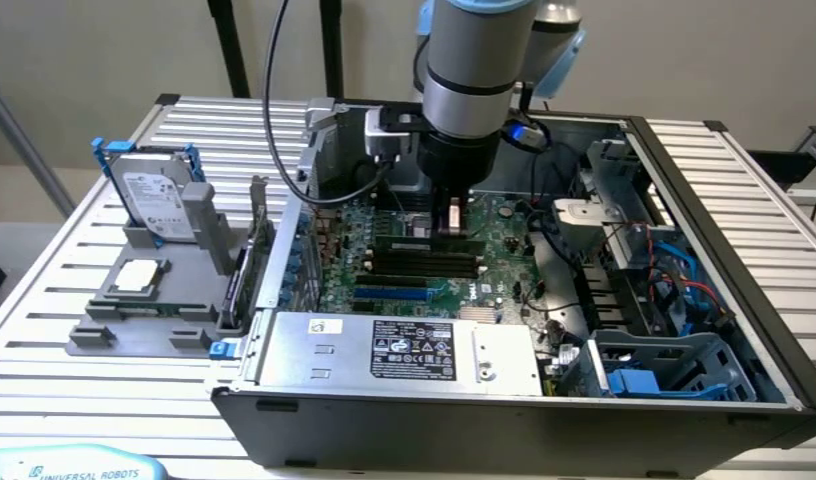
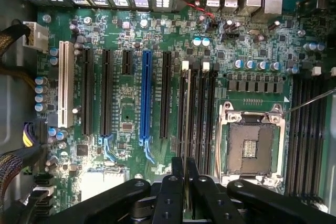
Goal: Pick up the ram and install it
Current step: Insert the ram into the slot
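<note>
Exterior view: arm's gripper lowered inside open computer case, over the motherboard; hard drive on the slatted surface, exterior view's left.

Wrist view: fingers narrowed on the ram (seen edge-on), which stands in a memory slot beside the empty processor socket.

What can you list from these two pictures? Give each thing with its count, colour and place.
case: one, black, open on the slatted table
motherboard: one, green, inside the case
blue slot: one, blue, mid-board
CPU socket: one, silver, empty, beside the memory slots
ram: one, thin stick edge-on, in the gripper over the memory slots
hard drive: one, silver in blue frame, upright on the grey holder
processor: one, silver, on the holder
gripper: one, black, shut on the ram
</note>
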### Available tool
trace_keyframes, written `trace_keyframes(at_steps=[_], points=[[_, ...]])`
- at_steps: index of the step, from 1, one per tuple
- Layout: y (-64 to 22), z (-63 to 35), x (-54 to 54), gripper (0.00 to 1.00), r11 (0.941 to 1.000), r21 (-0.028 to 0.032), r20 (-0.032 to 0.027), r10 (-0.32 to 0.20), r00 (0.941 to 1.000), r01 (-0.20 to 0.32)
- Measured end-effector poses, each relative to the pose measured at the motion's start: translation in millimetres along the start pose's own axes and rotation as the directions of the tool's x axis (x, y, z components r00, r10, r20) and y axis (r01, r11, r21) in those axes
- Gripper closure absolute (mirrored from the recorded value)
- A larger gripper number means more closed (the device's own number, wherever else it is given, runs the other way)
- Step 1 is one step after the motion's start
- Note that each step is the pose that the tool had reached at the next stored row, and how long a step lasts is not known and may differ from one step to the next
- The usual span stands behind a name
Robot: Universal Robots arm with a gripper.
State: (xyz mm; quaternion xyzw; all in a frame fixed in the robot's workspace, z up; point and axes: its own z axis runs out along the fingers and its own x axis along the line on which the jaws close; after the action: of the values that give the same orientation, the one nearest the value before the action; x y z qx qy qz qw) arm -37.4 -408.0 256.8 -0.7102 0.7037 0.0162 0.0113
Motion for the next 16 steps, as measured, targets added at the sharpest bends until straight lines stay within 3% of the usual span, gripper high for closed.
trace_keyframes(at_steps=[3, 9, 16], points=[[0.0, 4.6, 0.2, 0.86, 1.0000, 0.0000, -0.0062, 0.002, 1.0000, -0.002], [-0.1, 15.5, -0.7, 0.86, 1.0000, 0.0001, -0.0124, 0.003, 0.9999, -0.003], [-0.4, 23.9, -7.7, 0.86, 1.0000, -0.0004, -0.0273, 0.003, 0.9996, -0.003]])
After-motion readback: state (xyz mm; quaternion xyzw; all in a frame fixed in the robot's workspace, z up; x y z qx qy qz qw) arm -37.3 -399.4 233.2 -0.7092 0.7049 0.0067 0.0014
